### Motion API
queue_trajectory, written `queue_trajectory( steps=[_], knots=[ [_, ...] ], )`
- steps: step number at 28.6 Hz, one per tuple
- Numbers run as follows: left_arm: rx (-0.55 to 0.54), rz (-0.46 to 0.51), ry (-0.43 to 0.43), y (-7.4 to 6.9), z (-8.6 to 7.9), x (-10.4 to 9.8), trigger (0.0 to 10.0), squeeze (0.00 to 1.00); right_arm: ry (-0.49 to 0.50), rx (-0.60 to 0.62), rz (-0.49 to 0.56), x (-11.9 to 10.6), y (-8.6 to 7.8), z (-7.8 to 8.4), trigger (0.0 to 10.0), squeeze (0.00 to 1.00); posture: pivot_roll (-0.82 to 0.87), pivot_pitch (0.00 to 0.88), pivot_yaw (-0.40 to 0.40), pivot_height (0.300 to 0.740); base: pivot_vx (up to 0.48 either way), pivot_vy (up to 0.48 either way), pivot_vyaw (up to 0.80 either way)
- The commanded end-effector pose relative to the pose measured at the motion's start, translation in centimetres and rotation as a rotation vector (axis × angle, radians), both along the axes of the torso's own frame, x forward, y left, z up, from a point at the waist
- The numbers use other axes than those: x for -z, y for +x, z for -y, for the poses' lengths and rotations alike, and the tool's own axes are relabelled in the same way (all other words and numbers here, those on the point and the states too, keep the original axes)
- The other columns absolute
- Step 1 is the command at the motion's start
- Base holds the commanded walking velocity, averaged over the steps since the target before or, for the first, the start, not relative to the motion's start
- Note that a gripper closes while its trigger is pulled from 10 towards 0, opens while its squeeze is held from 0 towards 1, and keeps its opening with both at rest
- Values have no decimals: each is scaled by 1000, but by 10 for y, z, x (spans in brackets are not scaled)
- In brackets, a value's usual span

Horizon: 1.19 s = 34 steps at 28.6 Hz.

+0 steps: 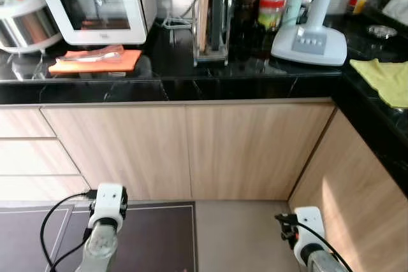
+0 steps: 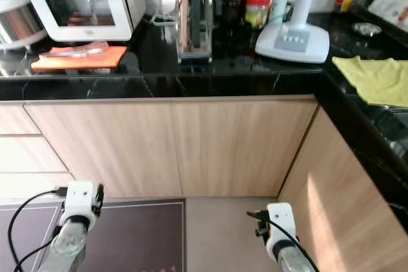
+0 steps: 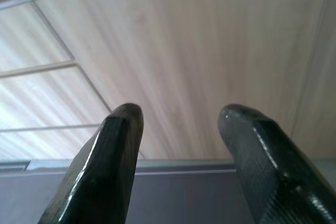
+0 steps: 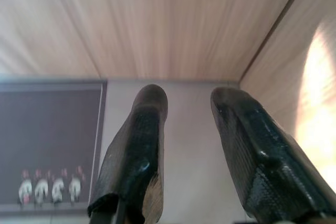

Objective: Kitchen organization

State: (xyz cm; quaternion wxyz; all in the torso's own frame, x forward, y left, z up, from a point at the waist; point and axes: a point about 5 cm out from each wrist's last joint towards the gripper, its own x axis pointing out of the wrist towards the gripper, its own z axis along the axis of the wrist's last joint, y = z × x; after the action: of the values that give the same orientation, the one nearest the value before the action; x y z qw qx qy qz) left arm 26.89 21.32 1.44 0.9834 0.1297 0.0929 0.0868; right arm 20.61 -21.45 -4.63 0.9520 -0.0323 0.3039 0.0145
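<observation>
My left gripper (image 3: 178,124) and right gripper (image 4: 191,103) hang low, fingers apart, holding nothing. Bare floor (image 1: 242,234) and a dark mat (image 1: 153,234) lie below. Ahead, smooth wood-grain cabinet doors (image 1: 191,151); above, the glossy black countertop (image 1: 191,74) carries an orange board (image 1: 95,62), a fan (image 1: 309,42) and a yellow cloth (image 1: 386,78).

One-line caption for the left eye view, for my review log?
Facing a black kitchen counter with microwave, orange cutting board, fan and yellow cloth; both arms hang low before wooden cabinets.
</observation>
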Motion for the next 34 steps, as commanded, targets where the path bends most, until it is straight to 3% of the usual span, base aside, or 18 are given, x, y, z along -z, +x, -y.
queue_trajectory(
  steps=[1, 10, 18, 20, 22, 23, 27, 30, 31, 34],
  knots=[
    [-21, -36, 3, -8, -8, 7, 10000, 0, 8, -20, 19, -2, 7, -9, 10000, 0, -94, 0, 6, 740, 0, 480, 0],
    [-4, -40, -5, -8, -4, 8, 10000, 0, 7, -9, -29, 9, -3, -10, 10000, 0, -91, 0, 10, 740, 0, 480, 0],
    [72, -129, -10, -7, 2, 17, 10000, 0, 30, 33, -83, 17, -8, -12, 10000, 0, -82, 0, 19, 740, 0, 480, 0],
    [159, -283, -34, -10, 10, 32, 10000, 0, 56, 77, -132, 23, -12, -13, 10000, 0, -71, 0, 21, 740, 0, 480, 0],
    [159, -283, -34, -10, 10, 32, 10000, 0, 56, 77, -132, 23, -12, -13, 10000, 0, -71, 0, 21, 740, 0, 480, 0],
    [207, -369, -23, -13, 14, 40, 10000, 0, 58, 92, -167, 26, -17, -13, 10000, 0, -70, 0, 22, 740, 0, 480, 0],
    [224, -417, -21, -16, 15, 45, 10000, 0, 56, 109, -196, 30, -22, -11, 10000, 0, -70, 0, 21, 740, 0, 480, 0],
    [238, -489, -11, -23, 15, 53, 10000, 0, 61, 155, -230, 34, -30, -7, 10000, 0, -69, 0, 20, 740, 0, 480, 0],
    [248, -544, 3, -32, 14, 60, 10000, 0, 49, 181, -260, 38, -38, -3, 10000, 0, -68, 0, 17, 740, 0, 480, 0],
    [263, -586, 30, -39, 13, 66, 10000, 0, 42, 186, -283, 40, -44, -3, 10000, 0, -68, 0, 17, 740, 0, 480, 0]
  ],
)
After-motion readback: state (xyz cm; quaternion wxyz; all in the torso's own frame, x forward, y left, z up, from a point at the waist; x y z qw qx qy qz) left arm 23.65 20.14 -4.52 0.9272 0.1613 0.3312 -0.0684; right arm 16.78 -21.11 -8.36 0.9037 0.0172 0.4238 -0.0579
